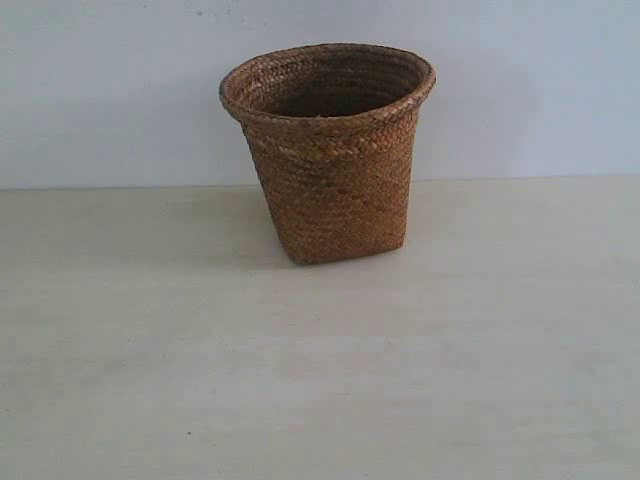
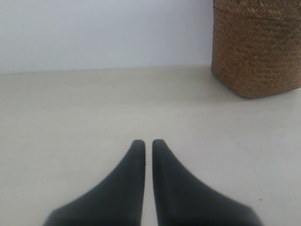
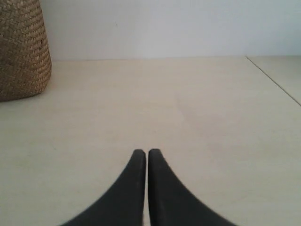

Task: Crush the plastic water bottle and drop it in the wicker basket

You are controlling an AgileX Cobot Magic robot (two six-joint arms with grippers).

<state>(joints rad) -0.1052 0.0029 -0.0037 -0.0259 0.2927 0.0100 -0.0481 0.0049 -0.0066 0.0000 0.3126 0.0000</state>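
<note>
Pale, cream-coloured tabletop (image 1: 150,380) runs back to a plain whitish wall (image 1: 100,90). The only object you have on it is the brown woven wicker basket (image 1: 330,190), upright on its narrow squarish base with the wide braided rim facing up.

Your left gripper (image 2: 148,141) hangs well above bare table. Its black fingers are pressed almost together with only a thin slit between them, and they hold nothing. The basket's lower wall sits well off to one side of it. Your right gripper (image 3: 143,151) is in the same state: fingers together, empty, basket at the far edge of its view.

The small clear plastic water bottle with the green cap does not show in any view. The basket's inside is mostly in shadow, so you cannot tell whether the bottle already lies in there or sits out of frame.

So find the bottle before you move anything. If it is not yet crushed, you will probably do best to spread both grippers first. Take the bottle near each end and press them toward each other, so the thin middle buckles and does not slip sideways. Then carry it over the centre of the rim before you let go, clear of the braid, because a knock on that tapered basket could tip it.
</note>
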